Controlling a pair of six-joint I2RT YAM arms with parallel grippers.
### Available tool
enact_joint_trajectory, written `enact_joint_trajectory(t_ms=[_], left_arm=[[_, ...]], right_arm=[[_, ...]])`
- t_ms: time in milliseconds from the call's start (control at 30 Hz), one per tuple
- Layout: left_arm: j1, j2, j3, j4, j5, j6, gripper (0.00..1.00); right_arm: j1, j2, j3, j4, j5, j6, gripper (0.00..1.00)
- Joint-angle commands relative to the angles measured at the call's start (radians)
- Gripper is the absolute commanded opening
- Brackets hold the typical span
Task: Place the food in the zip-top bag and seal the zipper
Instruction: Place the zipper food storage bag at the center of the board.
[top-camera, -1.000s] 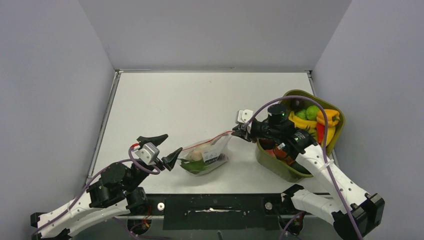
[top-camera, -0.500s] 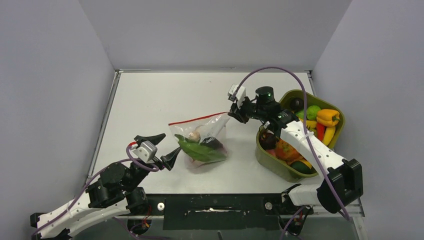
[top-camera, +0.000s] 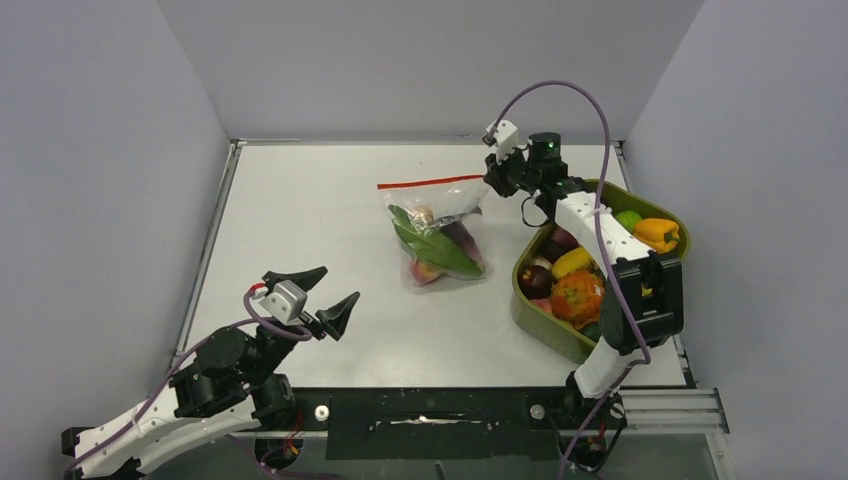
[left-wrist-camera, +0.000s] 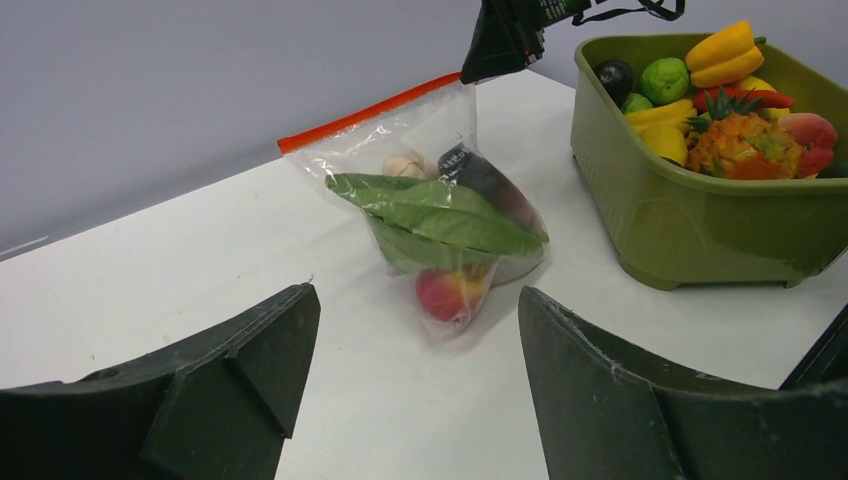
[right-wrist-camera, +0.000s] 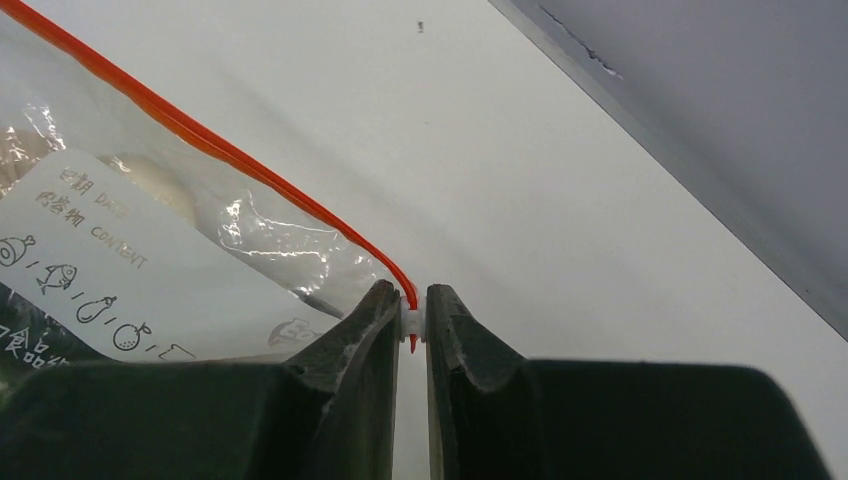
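Zip-top bag (top-camera: 452, 206) hangs near the far edge of the desk (top-camera: 320, 220), just left of the green tub (top-camera: 545, 318), with the food (top-camera: 435, 246) inside. My right fingers (right-wrist-camera: 365, 330) are pinched almost closed on just the zipper (top-camera: 430, 184) end. My left fingers (left-wrist-camera: 230, 380) are spread wide and empty. My worry is that the tiny grip slips under the weight, or an unsealed stretch gapes and spills.

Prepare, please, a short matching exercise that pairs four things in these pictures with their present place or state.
Things
1. left pincer
2. right pincer
3. yellow pepper
4. green leaf

Place or state
A. inside the zip-top bag
B. open, holding nothing
C. in the olive-green tub
D. shut on the end of the zipper

Pairs: 1-B, 2-D, 3-C, 4-A
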Motion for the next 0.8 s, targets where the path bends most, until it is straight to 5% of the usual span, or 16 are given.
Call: enact_joint_trajectory(t_ms=[0,233,367,633,700,767], left_arm=[[0.002,-0.003,0.009,0.027,0.001,-0.009,0.73],[0.003,0.002,0.012,0.02,-0.005,-0.01,0.73],[0.002,0.003,0.012,0.016,-0.012,-0.012,0.73],[0.002,0.013,0.009,0.028,-0.061,-0.041,0.73],[0.002,0.019,0.009,0.036,-0.081,-0.058,0.73],[0.002,0.027,0.013,0.041,-0.084,-0.066,0.73]], right_arm=[[-0.063,0.051,0.106,0.117,0.029,0.001,0.0],[-0.123,0.152,0.192,0.153,0.041,0.029,0.0],[-0.126,0.166,0.212,0.162,0.049,0.051,0.09],[-0.117,0.063,0.118,0.184,0.017,0.104,0.62],[-0.113,0.019,0.074,0.201,0.002,0.12,1.0],[-0.111,-0.029,0.03,0.215,-0.006,0.148,0.98]])
